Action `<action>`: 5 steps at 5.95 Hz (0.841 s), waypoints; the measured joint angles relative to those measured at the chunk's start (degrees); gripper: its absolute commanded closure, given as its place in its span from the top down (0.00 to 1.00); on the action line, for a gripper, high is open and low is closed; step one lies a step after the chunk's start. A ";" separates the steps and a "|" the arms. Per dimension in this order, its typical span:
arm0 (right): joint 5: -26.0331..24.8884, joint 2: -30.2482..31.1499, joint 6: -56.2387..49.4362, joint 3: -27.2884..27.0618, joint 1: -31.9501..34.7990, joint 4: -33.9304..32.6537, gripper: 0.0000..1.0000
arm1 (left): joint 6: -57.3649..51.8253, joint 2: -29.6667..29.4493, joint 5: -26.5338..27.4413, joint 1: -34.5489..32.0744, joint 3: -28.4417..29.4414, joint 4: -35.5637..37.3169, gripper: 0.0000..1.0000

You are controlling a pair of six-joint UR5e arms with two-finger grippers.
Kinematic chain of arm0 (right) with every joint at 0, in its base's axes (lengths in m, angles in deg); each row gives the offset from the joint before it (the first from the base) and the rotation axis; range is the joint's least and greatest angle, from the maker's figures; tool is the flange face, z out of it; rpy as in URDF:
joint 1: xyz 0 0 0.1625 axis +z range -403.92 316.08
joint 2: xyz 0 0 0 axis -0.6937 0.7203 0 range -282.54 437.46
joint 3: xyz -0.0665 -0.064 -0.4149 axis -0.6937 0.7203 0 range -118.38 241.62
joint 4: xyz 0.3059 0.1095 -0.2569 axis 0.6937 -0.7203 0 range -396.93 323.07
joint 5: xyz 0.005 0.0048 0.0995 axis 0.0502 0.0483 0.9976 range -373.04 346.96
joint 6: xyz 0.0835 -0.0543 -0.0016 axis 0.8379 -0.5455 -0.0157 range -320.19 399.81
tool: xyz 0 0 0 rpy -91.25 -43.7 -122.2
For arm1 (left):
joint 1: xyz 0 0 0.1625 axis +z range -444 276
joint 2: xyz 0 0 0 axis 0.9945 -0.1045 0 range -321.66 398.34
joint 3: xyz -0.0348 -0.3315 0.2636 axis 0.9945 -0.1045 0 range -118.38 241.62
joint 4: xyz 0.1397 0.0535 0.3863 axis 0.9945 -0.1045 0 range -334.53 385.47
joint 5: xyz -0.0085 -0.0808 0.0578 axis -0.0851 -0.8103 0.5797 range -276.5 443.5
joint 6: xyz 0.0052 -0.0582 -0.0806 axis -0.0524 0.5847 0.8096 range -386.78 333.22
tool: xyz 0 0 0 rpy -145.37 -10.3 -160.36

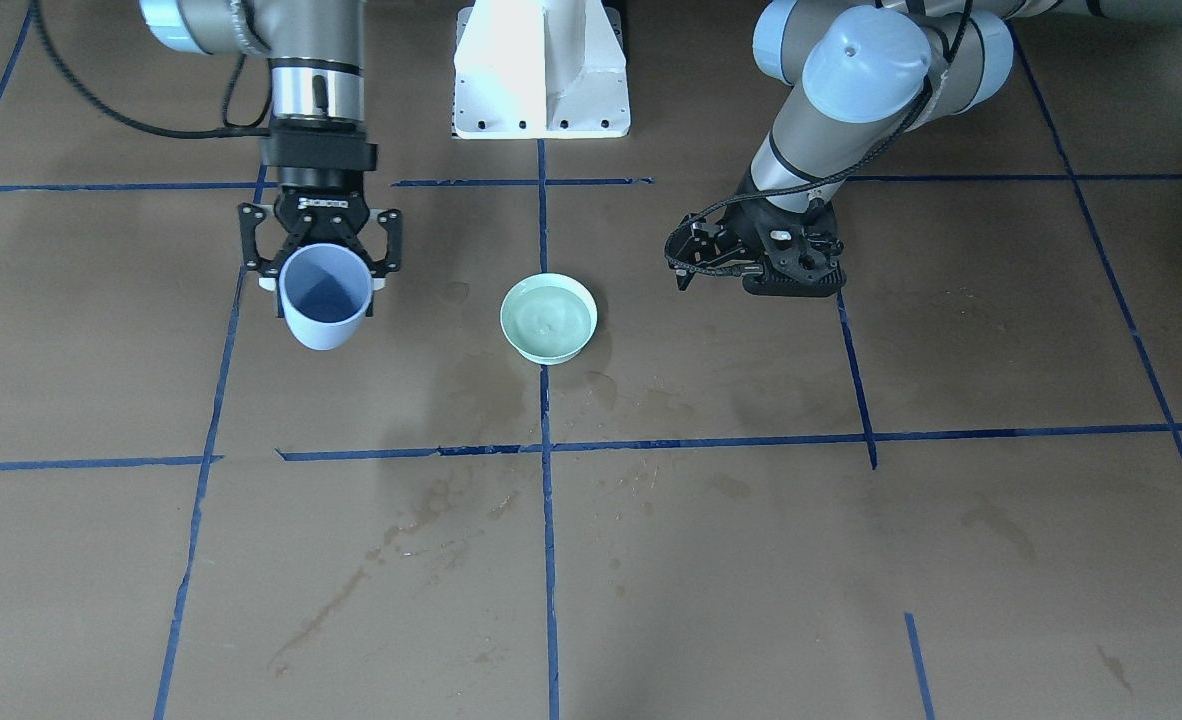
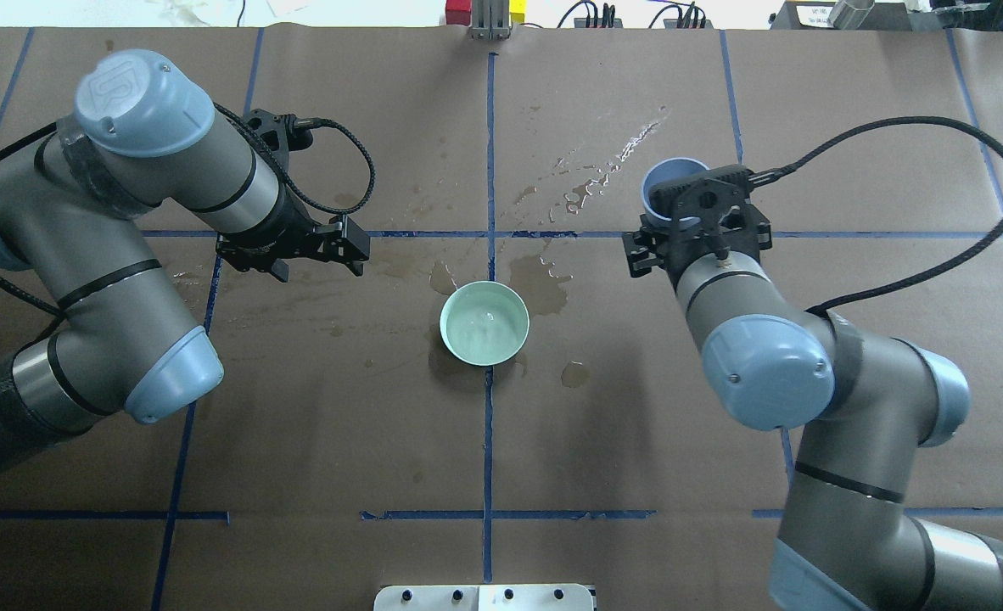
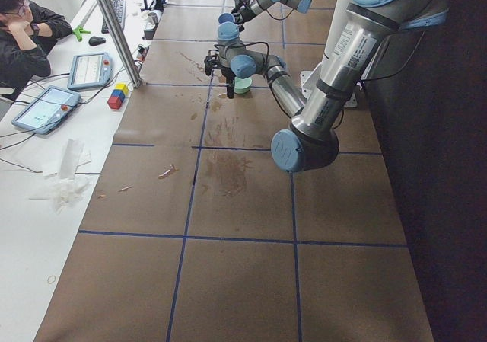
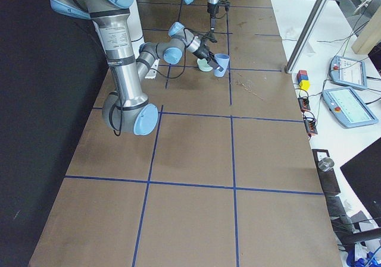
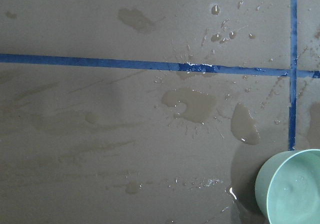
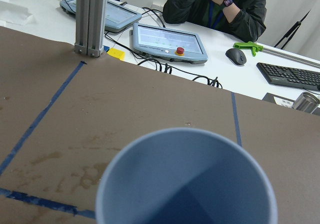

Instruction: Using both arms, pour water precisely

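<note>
A pale green bowl (image 1: 548,317) stands at the table's middle, also in the overhead view (image 2: 484,323) and the left wrist view (image 5: 295,189). Clear water (image 1: 549,322) lies in it. My right gripper (image 1: 326,285) is shut on a light blue cup (image 1: 324,297), held off the table and tilted, to the bowl's right in the overhead view (image 2: 667,182). The cup's inside (image 6: 187,184) looks dark, and I cannot tell if it holds water. My left gripper (image 1: 681,265) is open and empty, well above the table, left of the bowl in the overhead view (image 2: 361,248).
Wet patches and splashes (image 2: 544,280) surround the bowl and run toward the far edge (image 2: 603,165). The white pedestal (image 1: 541,70) is at the robot's side. An aluminium post (image 6: 90,19), tablets and a seated person (image 6: 215,7) are beyond the far edge.
</note>
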 measured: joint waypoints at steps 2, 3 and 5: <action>1.09 13.99 0.39 -0.05 1.68 17.46 0.01 | -0.05 -0.07 0.00 0.00 0.17 0.00 1.00; 1.16 20.14 0.48 1.16 1.90 25.79 0.01 | -0.06 -0.08 0.00 0.00 0.22 0.00 1.00; 0.69 26.45 0.48 11.12 2.04 44.82 0.01 | -0.07 -0.08 0.00 0.03 0.20 0.00 1.00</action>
